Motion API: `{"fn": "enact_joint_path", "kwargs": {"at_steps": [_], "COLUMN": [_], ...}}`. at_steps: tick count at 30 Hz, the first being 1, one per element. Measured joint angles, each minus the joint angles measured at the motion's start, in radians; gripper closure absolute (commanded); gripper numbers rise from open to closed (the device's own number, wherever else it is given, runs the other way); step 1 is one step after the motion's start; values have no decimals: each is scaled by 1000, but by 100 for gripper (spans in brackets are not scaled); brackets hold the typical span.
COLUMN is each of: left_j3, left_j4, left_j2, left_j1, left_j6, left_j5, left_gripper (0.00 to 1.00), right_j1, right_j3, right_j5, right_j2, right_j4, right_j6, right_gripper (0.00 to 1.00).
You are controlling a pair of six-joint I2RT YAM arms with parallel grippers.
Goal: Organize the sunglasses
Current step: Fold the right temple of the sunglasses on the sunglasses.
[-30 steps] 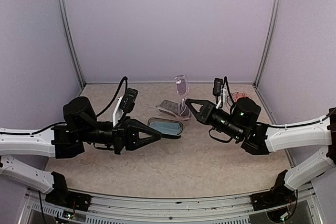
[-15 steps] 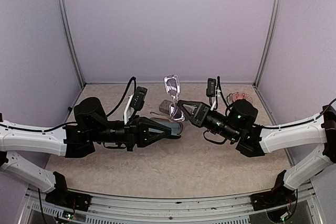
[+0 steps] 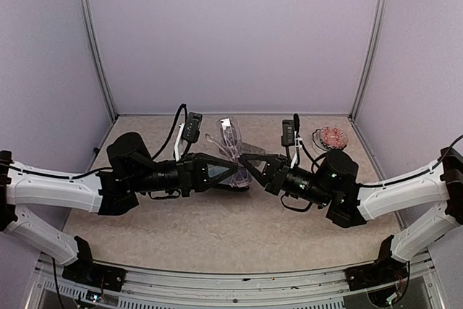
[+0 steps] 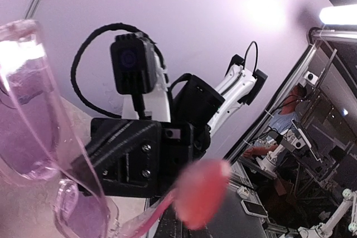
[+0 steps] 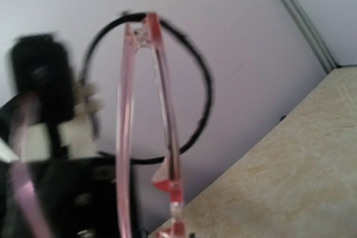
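Handover or refold step, I'd judge: clear pale-pink plastic sunglasses (image 3: 230,137) aloft over mid-bench (image 3: 217,233), gripped by right pincer (image 3: 246,158) at its 11 o'clock; left pincer (image 3: 241,176) shut; next needs a steady two-arm fold.

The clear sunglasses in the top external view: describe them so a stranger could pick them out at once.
Over the middle of the beige table, the left gripper and right gripper meet tip to tip. The clear sunglasses stick up just above that point. They alone are see-through and pale pink; the grippers beside them are black.
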Motion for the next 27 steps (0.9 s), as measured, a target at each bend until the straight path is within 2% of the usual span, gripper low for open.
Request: {"fn": "enact_joint_path", "kwargs": {"at_steps": [8,18,25,27], "left_j3": [1,4,3,2], "left_j4": [24,58,-18,-72], "left_j2": [50,72,18,-39], "left_j1": [44,92,148,171], "left_j6": [-69,-122,-120,-107], "left_j5": [-19,1,21,16], "left_gripper": [100,100,84,75], "right_j1": [27,37,40,30], "right_j3": [-10,-14,49,82], "right_j5": [-10,32,122,140], "right_j2": [1,-1,-38,-42], "right_j4": [12,-80,-311,-380], "right_j6": [-92,-170,-328,-381], "right_gripper": [100,100,100,100]}}
